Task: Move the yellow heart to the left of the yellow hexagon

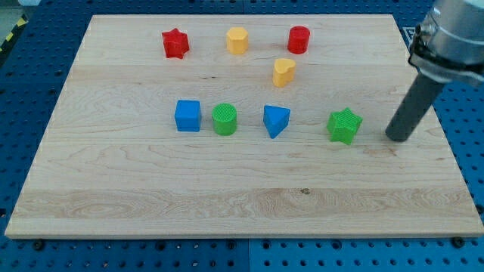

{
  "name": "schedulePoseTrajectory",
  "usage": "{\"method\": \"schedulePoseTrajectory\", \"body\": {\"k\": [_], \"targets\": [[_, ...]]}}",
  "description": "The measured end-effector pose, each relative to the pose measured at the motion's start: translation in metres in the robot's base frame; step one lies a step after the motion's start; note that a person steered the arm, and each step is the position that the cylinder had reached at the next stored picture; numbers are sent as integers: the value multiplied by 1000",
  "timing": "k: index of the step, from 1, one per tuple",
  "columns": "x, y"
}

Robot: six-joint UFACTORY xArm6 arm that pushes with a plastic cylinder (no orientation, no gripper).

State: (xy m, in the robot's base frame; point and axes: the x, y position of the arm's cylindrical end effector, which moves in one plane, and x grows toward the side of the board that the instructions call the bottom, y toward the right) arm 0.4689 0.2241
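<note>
The yellow heart (283,72) lies near the view's top, right of centre. The yellow hexagon (237,40) sits up and to the left of it, between the red star (175,43) and the red cylinder (299,39). My tip (396,138) rests on the board at the view's right, well right of and below the heart, just right of the green star (345,125). It touches no block.
A blue cube (187,115), a green cylinder (224,119) and a blue triangle (275,120) stand in a row across the middle. The wooden board (227,204) lies on a blue perforated table.
</note>
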Motion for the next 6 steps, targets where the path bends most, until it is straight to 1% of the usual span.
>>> {"method": "schedulePoseTrajectory", "body": {"k": [1, 2, 3, 4, 6], "targets": [[-45, -9], [-68, -60], [-78, -97], [-85, -116], [-112, -180]]}}
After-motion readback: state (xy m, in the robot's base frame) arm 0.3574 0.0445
